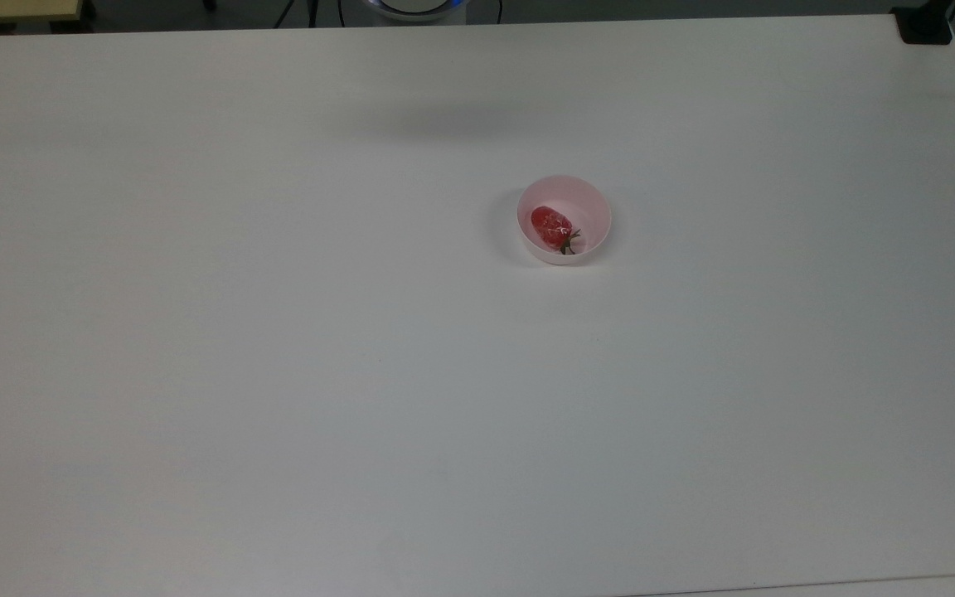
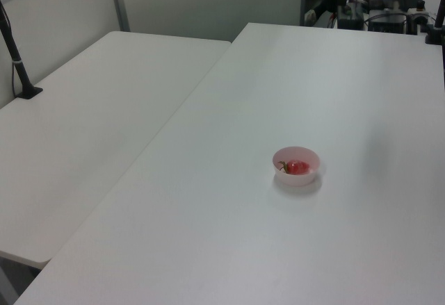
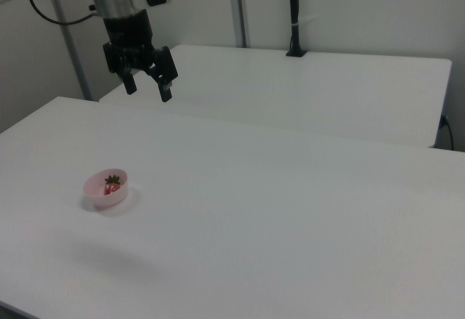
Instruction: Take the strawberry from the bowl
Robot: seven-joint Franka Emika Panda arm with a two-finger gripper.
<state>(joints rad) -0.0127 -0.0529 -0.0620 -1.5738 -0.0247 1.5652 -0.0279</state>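
Observation:
A small pale pink bowl (image 1: 589, 207) stands on the white table, right of centre in the top view. Inside it lies a glossy red strawberry (image 1: 550, 225) with its dark green stem toward the top view's lower right. The bowl (image 2: 306, 155) and strawberry (image 2: 297, 167) also appear in the left view, and the bowl (image 3: 96, 184) with the strawberry (image 3: 111, 187) sits at the right view's left. My gripper (image 3: 148, 91) hangs high above the table in the right view, up and to the right of the bowl, open, with nothing between its fingers.
A second white table (image 3: 349, 94) adjoins the work table (image 1: 278, 373). A black pole with a base (image 2: 21, 76) stands on that second table. A black clamp (image 1: 925, 25) sits at the top view's upper right corner.

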